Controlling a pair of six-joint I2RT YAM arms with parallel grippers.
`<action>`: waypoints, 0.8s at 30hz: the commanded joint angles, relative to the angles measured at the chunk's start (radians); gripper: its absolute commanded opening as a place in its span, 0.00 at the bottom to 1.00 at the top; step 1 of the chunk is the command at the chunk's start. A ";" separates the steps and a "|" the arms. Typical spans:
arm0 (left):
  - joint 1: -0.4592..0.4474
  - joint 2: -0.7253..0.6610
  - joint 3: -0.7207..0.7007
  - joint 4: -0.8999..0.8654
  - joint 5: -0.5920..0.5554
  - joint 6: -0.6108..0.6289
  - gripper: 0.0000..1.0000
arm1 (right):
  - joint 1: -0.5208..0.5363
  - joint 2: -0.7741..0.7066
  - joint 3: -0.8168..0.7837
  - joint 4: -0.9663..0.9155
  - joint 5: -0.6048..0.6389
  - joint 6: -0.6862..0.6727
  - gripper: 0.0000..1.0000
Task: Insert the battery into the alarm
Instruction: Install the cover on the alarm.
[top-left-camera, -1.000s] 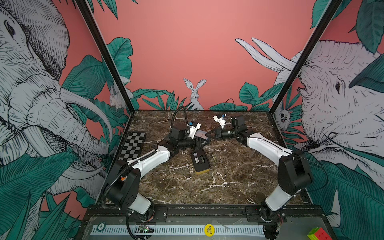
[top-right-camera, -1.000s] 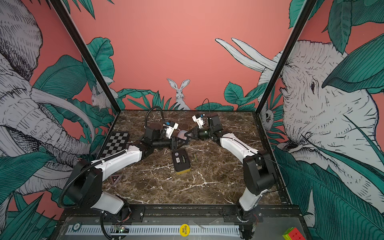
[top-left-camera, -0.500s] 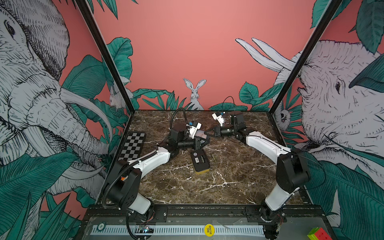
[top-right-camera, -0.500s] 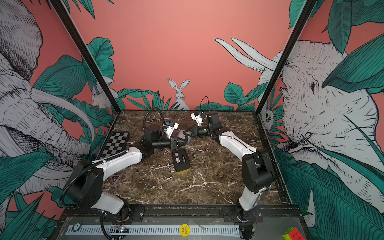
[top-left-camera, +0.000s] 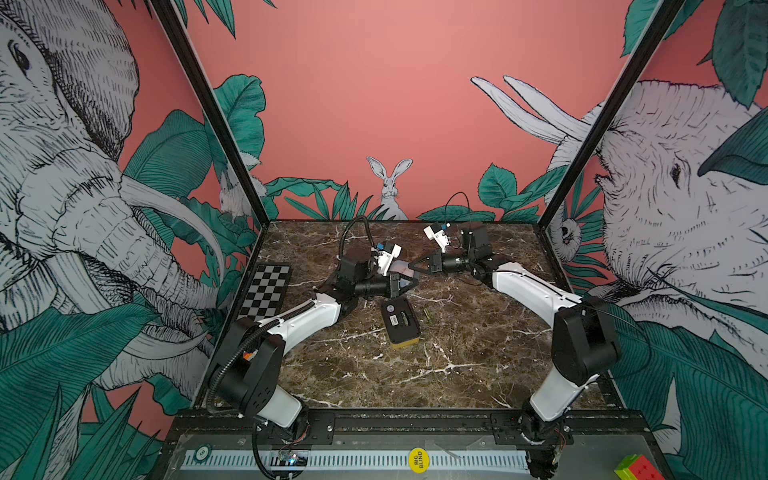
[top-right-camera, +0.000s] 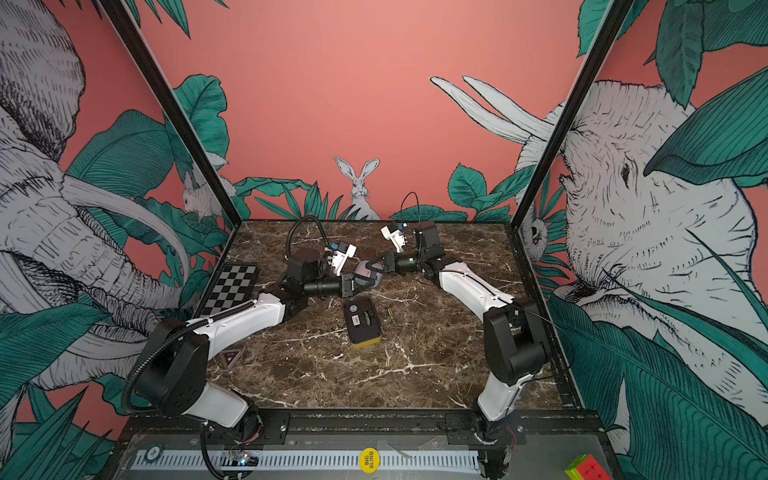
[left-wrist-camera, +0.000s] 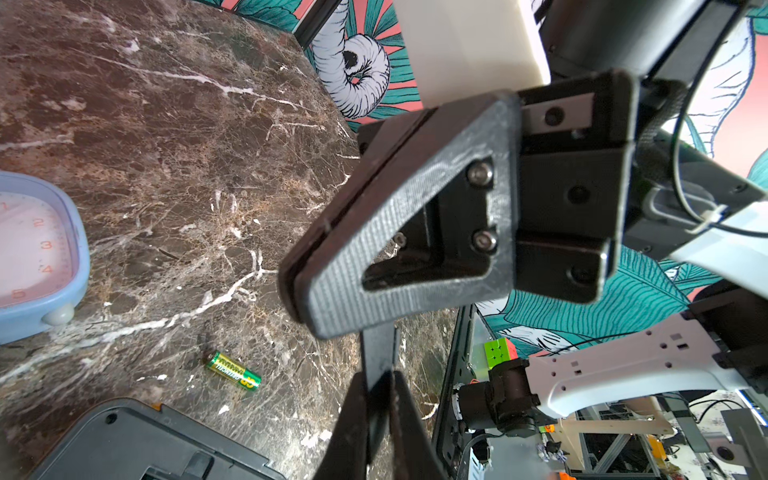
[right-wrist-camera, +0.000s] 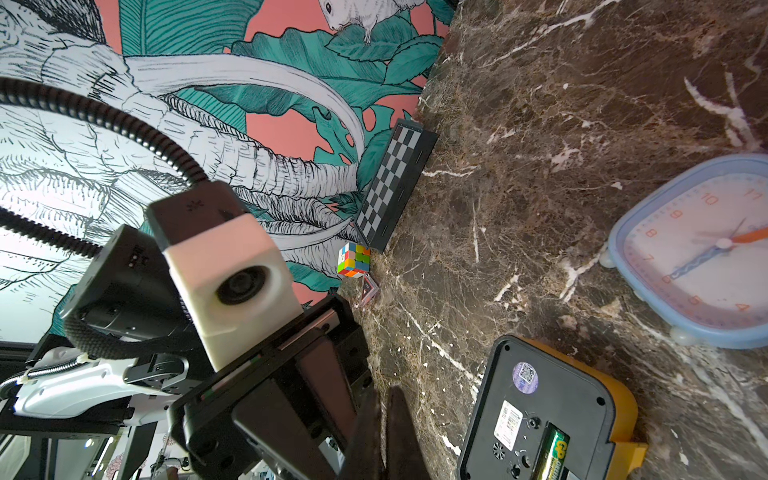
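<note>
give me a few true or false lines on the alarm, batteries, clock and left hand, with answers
1. A battery sits in the open slot of the alarm. True.
2. The alarm lies face up. False: its back faces up.
3. Every battery is inside the alarm. False: a loose battery lies beside it.
4. The blue clock lies on its back. True.
5. The left hand pinches a thin black piece. True.
</note>
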 joint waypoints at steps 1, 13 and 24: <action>0.000 -0.009 -0.010 0.044 0.004 -0.011 0.00 | -0.004 0.014 0.055 0.025 0.028 -0.004 0.22; 0.000 -0.017 -0.016 0.043 -0.063 -0.056 0.00 | -0.047 -0.181 -0.065 -0.023 0.242 -0.095 0.51; -0.001 0.019 -0.016 0.174 -0.074 -0.211 0.00 | -0.016 -0.296 -0.359 0.317 0.241 0.100 0.32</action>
